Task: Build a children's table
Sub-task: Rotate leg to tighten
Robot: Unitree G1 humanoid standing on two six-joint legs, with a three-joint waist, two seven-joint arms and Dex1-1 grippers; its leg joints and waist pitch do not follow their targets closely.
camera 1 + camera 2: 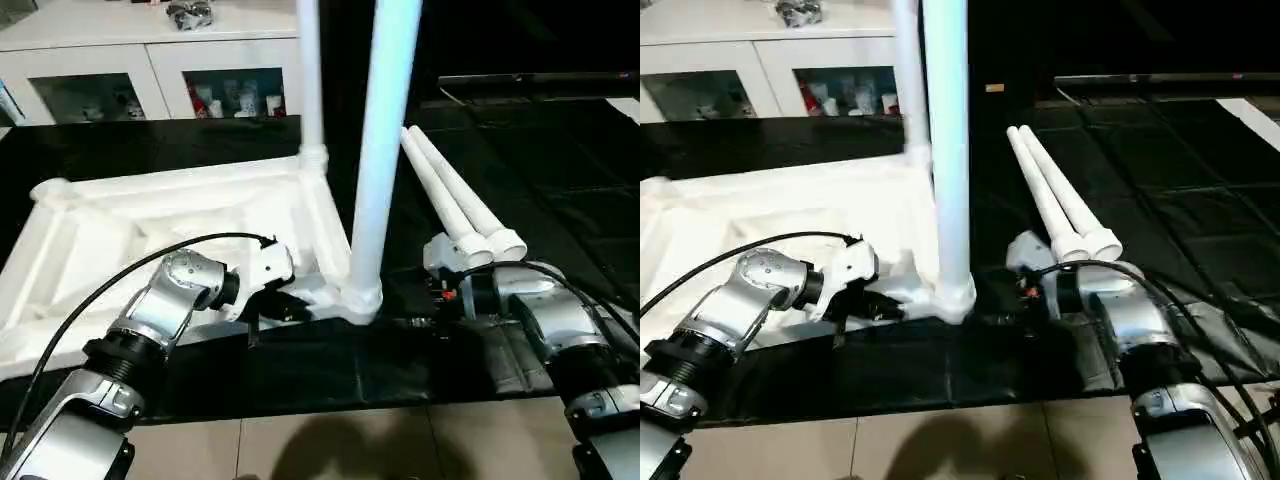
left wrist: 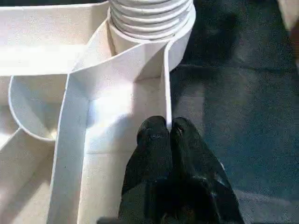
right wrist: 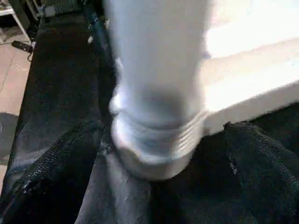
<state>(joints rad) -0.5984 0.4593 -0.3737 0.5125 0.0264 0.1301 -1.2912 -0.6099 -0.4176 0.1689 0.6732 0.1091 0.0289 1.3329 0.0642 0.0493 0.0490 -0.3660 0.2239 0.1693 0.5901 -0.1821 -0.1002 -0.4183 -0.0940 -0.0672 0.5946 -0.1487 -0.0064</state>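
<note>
White table top (image 1: 120,230) upside down; left gripper (image 2: 169,133) jaws pinch its rib, right gripper (image 3: 154,154) jaws apart round leg (image 1: 380,150).

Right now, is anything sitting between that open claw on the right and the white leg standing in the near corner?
Nothing visible. The right gripper is open, its fingers on either side of the upright leg near its threaded base, with bare black mat below.

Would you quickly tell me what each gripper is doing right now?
Left gripper: shut on the tabletop's rib.
Right gripper: open, either side of the standing leg.
</note>
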